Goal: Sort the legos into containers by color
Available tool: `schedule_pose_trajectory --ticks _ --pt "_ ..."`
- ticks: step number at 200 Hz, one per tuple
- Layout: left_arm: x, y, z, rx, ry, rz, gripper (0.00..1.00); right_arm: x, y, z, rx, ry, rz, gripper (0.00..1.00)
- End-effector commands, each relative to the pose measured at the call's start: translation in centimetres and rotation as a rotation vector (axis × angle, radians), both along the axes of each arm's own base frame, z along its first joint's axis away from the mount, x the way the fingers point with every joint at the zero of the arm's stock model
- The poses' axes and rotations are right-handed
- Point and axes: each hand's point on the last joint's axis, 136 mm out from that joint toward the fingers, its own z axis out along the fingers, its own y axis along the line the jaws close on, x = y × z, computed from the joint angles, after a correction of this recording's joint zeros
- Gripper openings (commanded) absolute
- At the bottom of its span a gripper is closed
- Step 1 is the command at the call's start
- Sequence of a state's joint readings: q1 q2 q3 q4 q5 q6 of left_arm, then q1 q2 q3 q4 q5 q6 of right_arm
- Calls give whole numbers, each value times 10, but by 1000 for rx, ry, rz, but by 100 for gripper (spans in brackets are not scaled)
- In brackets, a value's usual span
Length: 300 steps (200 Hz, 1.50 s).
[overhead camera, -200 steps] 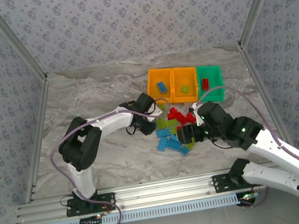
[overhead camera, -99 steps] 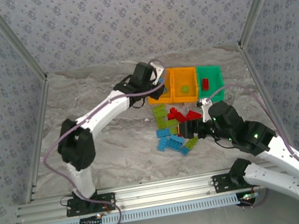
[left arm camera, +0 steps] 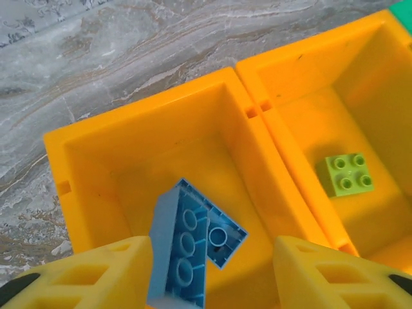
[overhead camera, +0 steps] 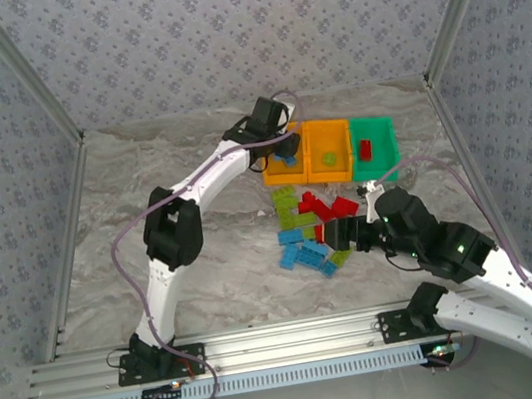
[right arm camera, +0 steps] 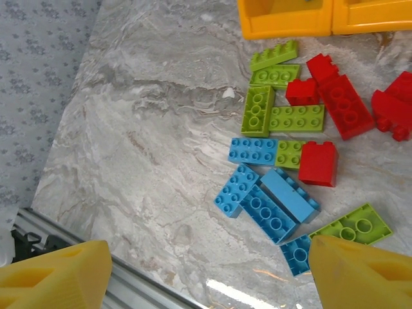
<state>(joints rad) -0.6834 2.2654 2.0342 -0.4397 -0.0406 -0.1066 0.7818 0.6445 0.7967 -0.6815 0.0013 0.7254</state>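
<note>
A long light-blue brick [left arm camera: 183, 248] leans tilted inside an orange bin [left arm camera: 96, 154], between the parted jaws of the left gripper [left arm camera: 211, 257]. The right gripper [right arm camera: 206, 257] gapes wide, empty.

Left wrist view, contents:
- Tabletop [left arm camera: 96, 51]: grey marbled surface, upper left
- Orange bin, left [left arm camera: 138, 106]: open top; holds a light blue brick [left arm camera: 183, 251], tilted, hollow underside up, with a second light blue brick [left arm camera: 225, 238] partly under it
- Orange bin, right [left arm camera: 302, 51]: wall touching the left bin; holds one lime green brick [left arm camera: 346, 174], studs up
- Yellow fingers [left arm camera: 84, 273]: spread at the bottom edge, the tilted brick between them, clear of the right one
</note>
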Motion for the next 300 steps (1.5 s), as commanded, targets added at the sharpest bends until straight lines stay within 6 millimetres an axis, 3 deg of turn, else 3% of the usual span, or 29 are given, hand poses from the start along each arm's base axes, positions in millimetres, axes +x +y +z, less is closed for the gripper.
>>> schedule_pose_trajectory --ticks 1,27,54,95,124,145,166,192,230,252,284,300 --pt "-33 7 78 -139 -63 -32 52 5 -18 -21 -83 28 -96 82" --pt "-106 30 131 -302 -148 -94 52 15 -27 -46 -196 74 -162 80" --pt "-188 65 153 -265 -226 -180 53 29 -15 -73 -304 153 -163 80" --pt "-283 123 155 -103 -286 -359 55 57 5 -112 -416 225 -173 80" --pt "-329 156 134 -4 -303 -532 63 73 13 -139 -423 264 -177 76" --pt "-341 172 109 69 -298 -590 71 80 18 -157 -386 307 -174 66" --pt "-341 173 95 88 -297 -600 72 85 15 -167 -372 312 -192 57" --pt "-340 163 95 69 -296 -626 79 87 9 -178 -331 341 -207 56" --pt "-333 170 69 180 -231 -617 82 82 8 -193 -322 386 -194 56" --pt "-334 171 66 179 -225 -615 83 80 8 -200 -327 400 -193 55" --pt "-335 172 70 159 -247 -610 84 81 15 -199 -312 408 -178 68" --pt "-335 173 69 159 -251 -610 84 83 22 -193 -306 389 -156 69"
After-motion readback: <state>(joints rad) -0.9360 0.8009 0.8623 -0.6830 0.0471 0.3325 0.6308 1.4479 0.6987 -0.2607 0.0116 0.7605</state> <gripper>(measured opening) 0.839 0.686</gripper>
